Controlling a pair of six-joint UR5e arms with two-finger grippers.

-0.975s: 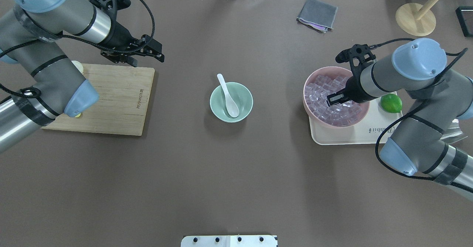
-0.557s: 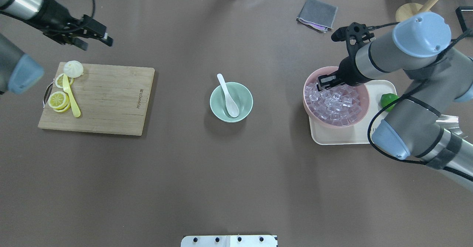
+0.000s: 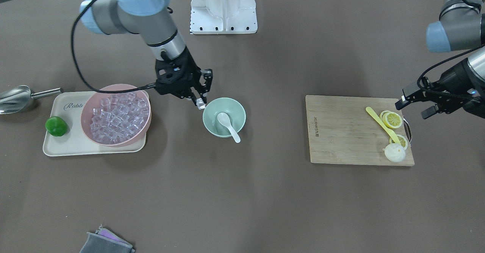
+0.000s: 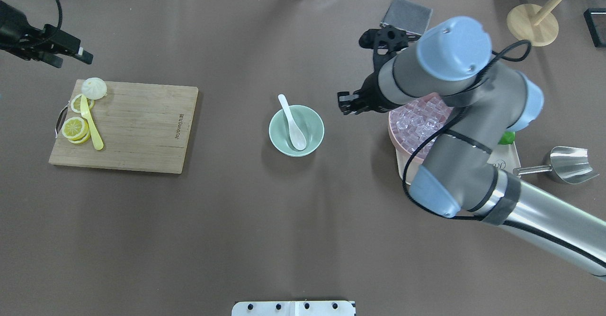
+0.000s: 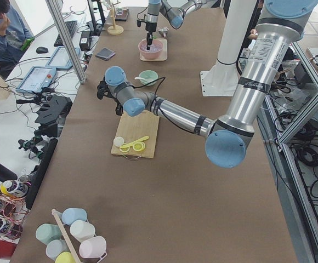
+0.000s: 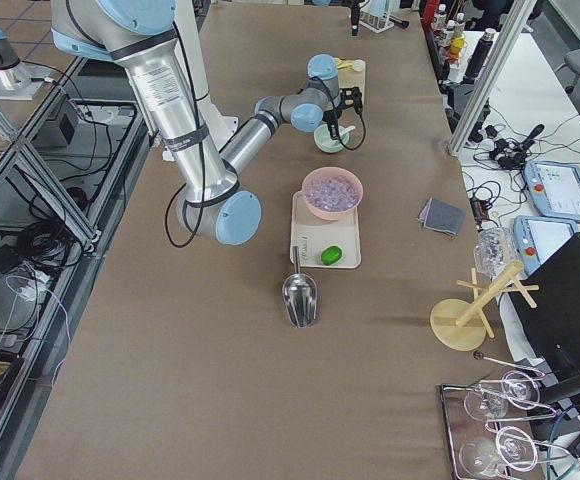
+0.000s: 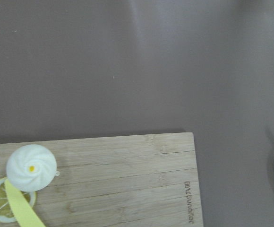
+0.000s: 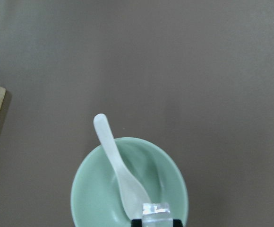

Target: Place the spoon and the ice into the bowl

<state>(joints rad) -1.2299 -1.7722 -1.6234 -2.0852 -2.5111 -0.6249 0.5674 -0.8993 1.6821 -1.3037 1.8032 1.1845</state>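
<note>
Lengthwise, spoon (image 4: 289, 119) leans in bowl (image 4: 315, 134), handle aimed away from robot; right gripper (image 4: 342, 103) pinches ice (image 8: 155, 210).

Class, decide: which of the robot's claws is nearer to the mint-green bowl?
Right. The right claw hangs by the rim of the bowl, gripping an ice cube. The left claw is far off, beyond the cutting board.

The right pincer (image 4: 342, 104) has swung away from the pink bowl (image 4: 392, 129) and now hangs just beside the mint-green bowl (image 4: 279, 141), an ice cube (image 8: 155, 210) clamped in its tips. The left pincer (image 4: 74, 60) has drawn back further along the counter (image 4: 236, 212) — past the cutting board's (image 4: 142, 127) far corner.
</note>
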